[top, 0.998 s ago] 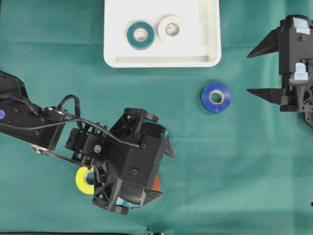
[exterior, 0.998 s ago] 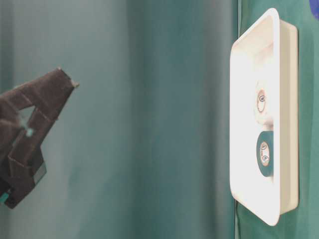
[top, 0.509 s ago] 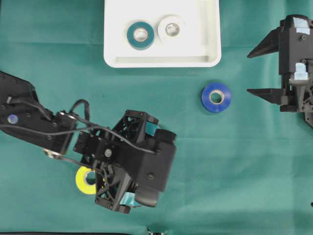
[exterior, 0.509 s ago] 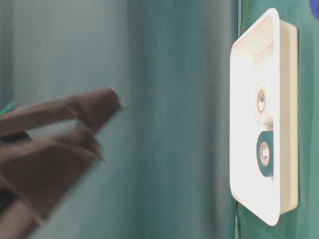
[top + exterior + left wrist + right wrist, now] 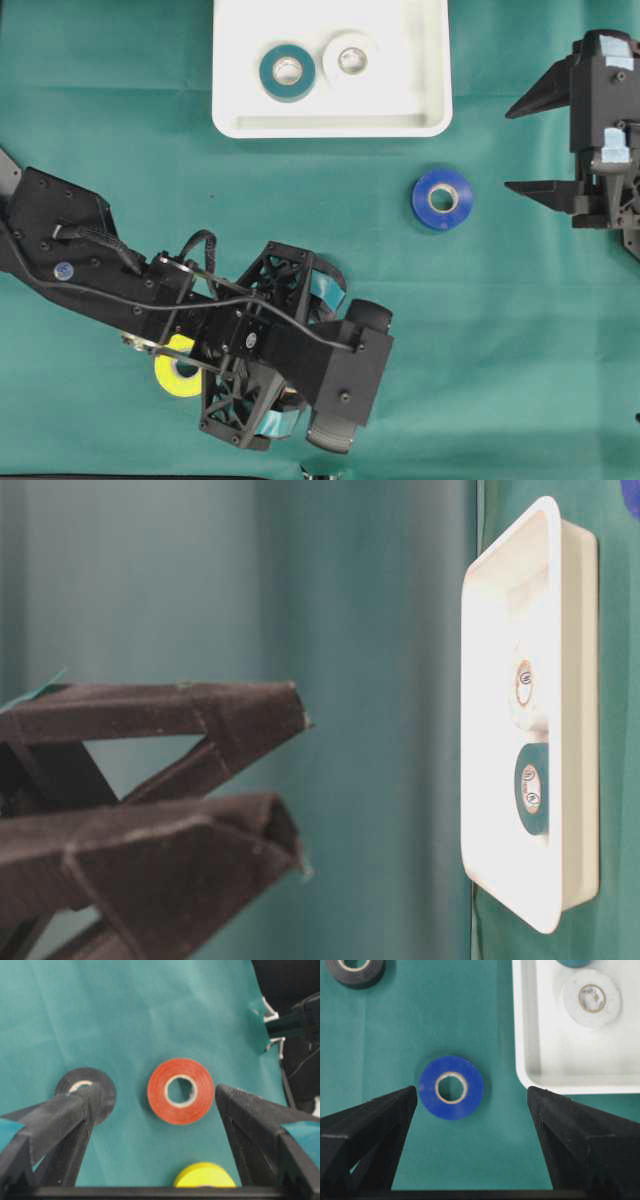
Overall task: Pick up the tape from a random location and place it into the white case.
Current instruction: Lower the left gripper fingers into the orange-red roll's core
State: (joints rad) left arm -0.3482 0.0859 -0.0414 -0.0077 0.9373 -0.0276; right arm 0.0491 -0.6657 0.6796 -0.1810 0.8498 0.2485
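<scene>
The white case lies at the top middle and holds a teal roll and a white roll. A blue tape lies below the case's right corner, just left of my open right gripper. In the right wrist view the blue tape sits between the fingers, nearer the left one. My left gripper hangs open above a red tape, which lies flat between the fingertips nearer the right one. A black tape sits partly behind the left finger. The arm hides the red tape from overhead.
A yellow tape peeks out from under the left arm near the front edge; it also shows at the bottom as the yellow tape. The green cloth's edge and dark equipment lie at the upper right of the left wrist view.
The left arm has turned, bringing its open fingers further into the table-level view. The red tape's edge, seen overhead a second ago, is now covered. The right arm is still.
</scene>
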